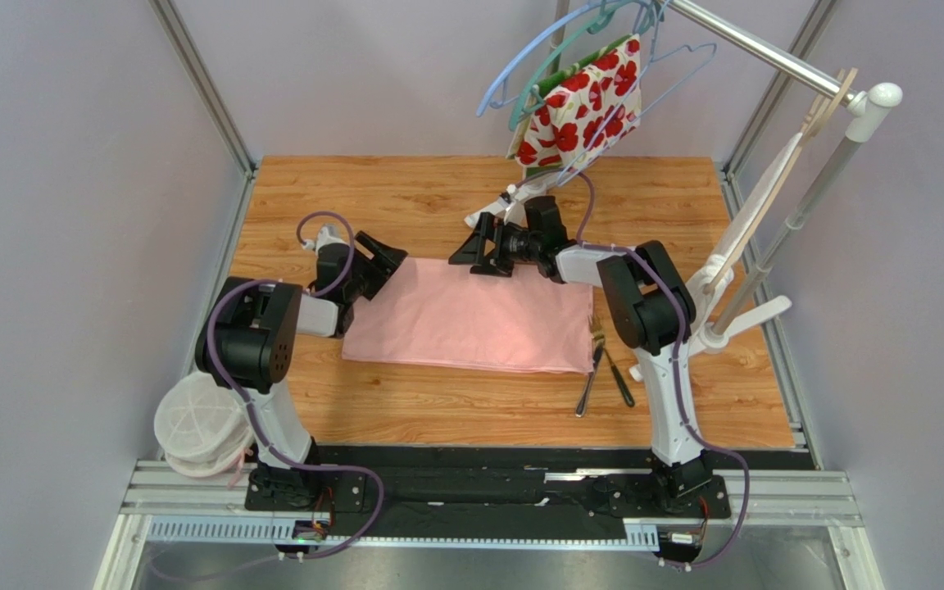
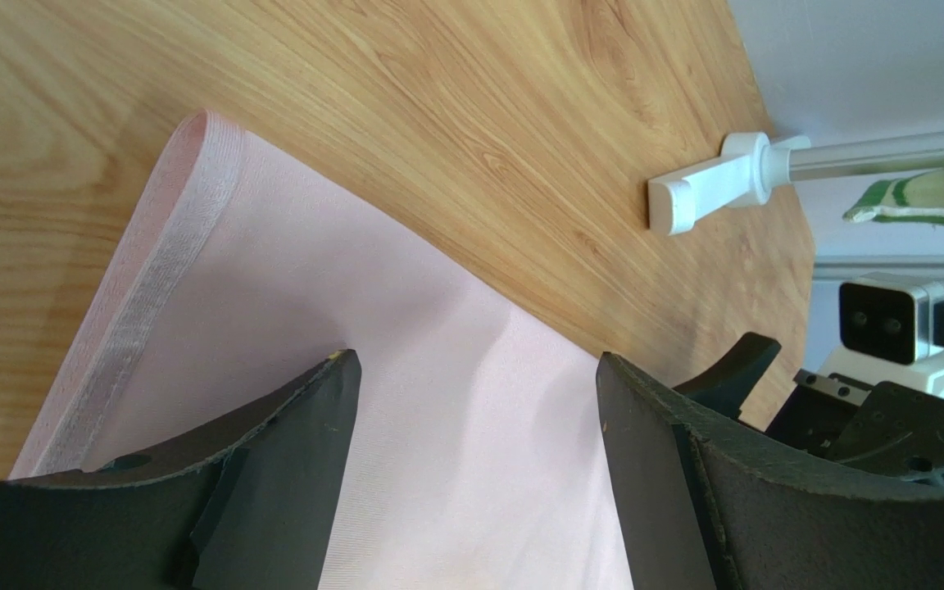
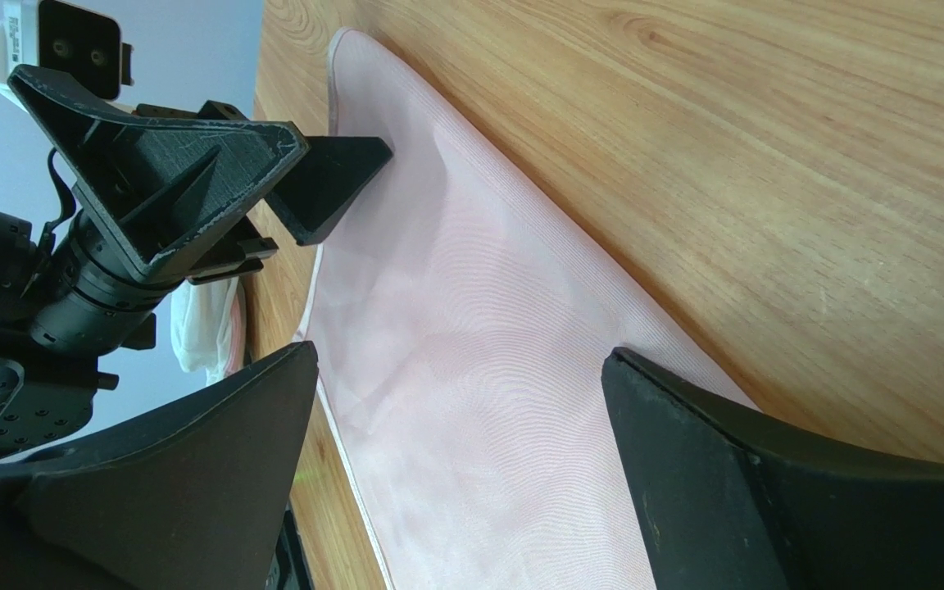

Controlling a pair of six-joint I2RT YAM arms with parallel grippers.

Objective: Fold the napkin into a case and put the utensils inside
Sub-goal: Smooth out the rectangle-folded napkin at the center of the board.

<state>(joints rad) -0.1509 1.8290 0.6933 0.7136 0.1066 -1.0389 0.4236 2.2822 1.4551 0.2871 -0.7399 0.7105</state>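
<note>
Wood counter (image 1: 465,412) carries the napkin (image 1: 471,322), flat at centre as one broad pink rectangle; no case formed yet. The left fingers (image 2: 280,467) are spread over its left end, the right fingers (image 3: 194,479) spread over its far edge, both empty. The utensils (image 1: 590,369) lie just beside its right end, not yet inserted.

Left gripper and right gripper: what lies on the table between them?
Between the left gripper and right gripper lies the napkin, the left part of its far edge; the top view shows it.
</note>
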